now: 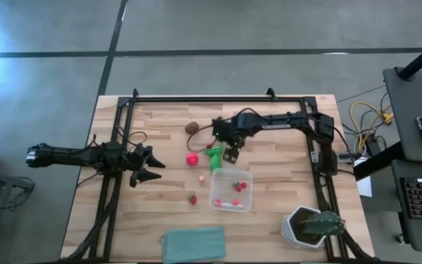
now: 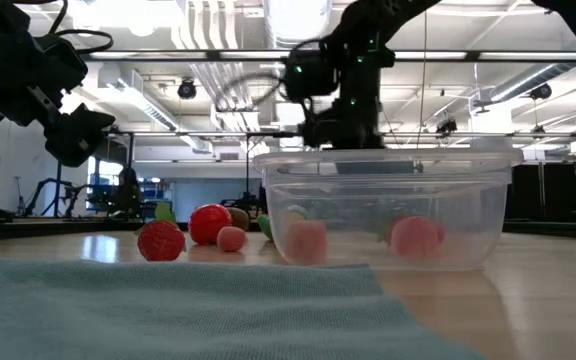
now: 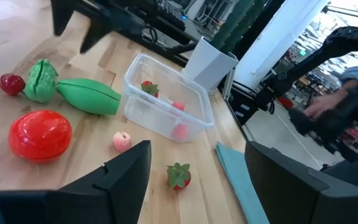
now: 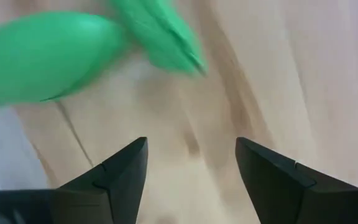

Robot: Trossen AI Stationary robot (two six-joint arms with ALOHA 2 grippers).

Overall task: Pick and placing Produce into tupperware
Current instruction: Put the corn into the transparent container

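Right gripper (image 1: 231,155) spread, empty, above smooth green pod (image 1: 215,159) on pale wood. Beside clear rounded tupperware (image 1: 231,192). Left gripper (image 1: 146,167) parted, idle.

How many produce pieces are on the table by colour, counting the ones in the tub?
Red or pink: 7 (ball, small red fruit, strawberry, pink piece, 3 in the tub)
Green: 2 (long piece, round piece)
Brown: 1 (brown piece)
Total: 10
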